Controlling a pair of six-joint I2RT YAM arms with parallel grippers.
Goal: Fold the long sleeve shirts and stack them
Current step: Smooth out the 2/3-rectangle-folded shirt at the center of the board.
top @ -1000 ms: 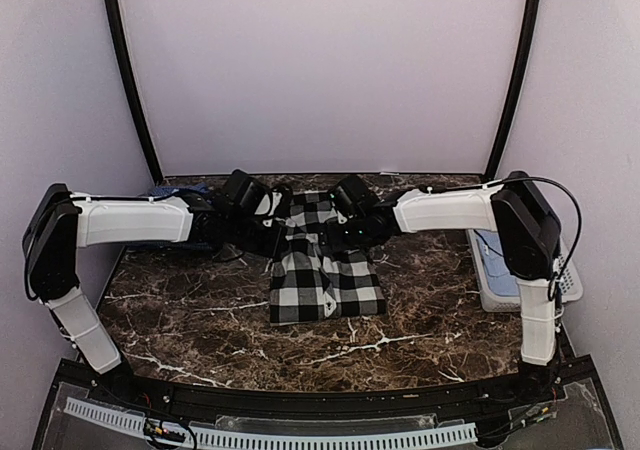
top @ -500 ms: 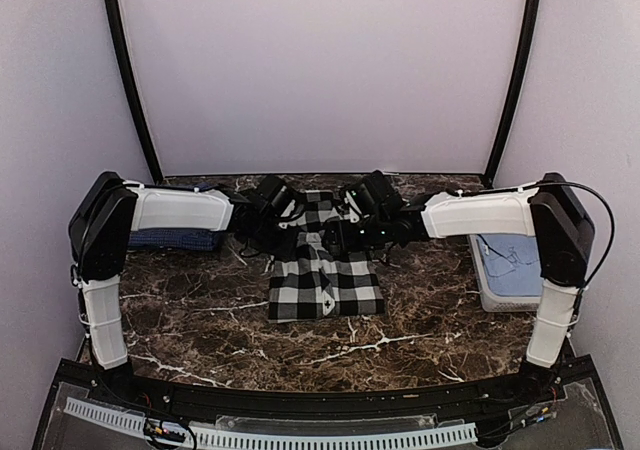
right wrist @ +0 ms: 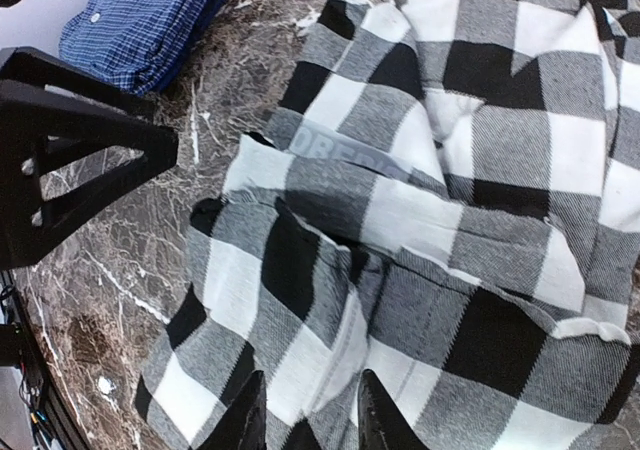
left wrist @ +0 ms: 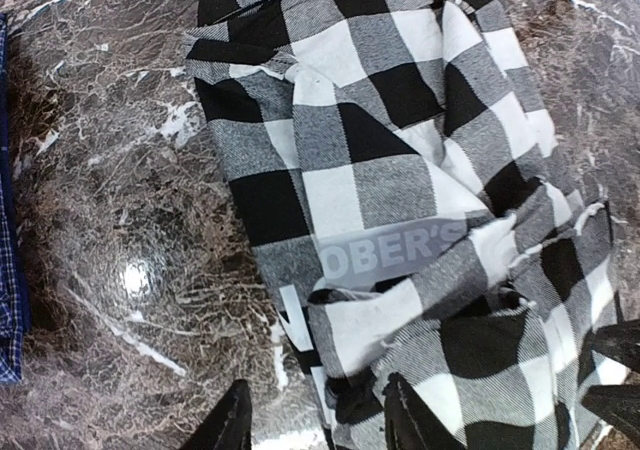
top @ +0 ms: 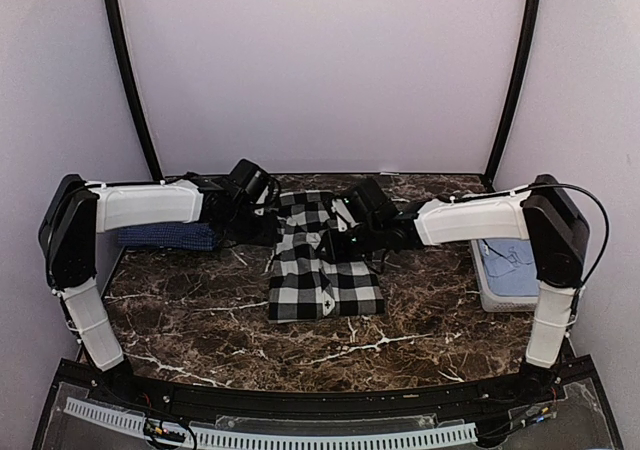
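Looking down from the top camera, you have the black-and-white checked shirt (top: 325, 275) at the middle of the marble table (top: 200, 310), folded into a narrow block. Both arms reach in over its upper half. Your left gripper (top: 266, 228) sits at the shirt's left edge. In the left wrist view its fingers (left wrist: 232, 425) stand well apart at the bottom of the frame, one over bare marble and the other over cloth, clamping nothing. Your right gripper (top: 336, 238) is over the checked cloth itself. In the right wrist view its jaws are only narrowly parted at the bottom centre, with a raised fold of the shirt running between them, but you cannot tell whether the pads actually bite that fold. The dark blue shirt (top: 165, 236) lies folded at the left of the table, apart from the checked one. A white basket (top: 500, 298) at the right edge holds pale blue cloth (top: 508, 258).
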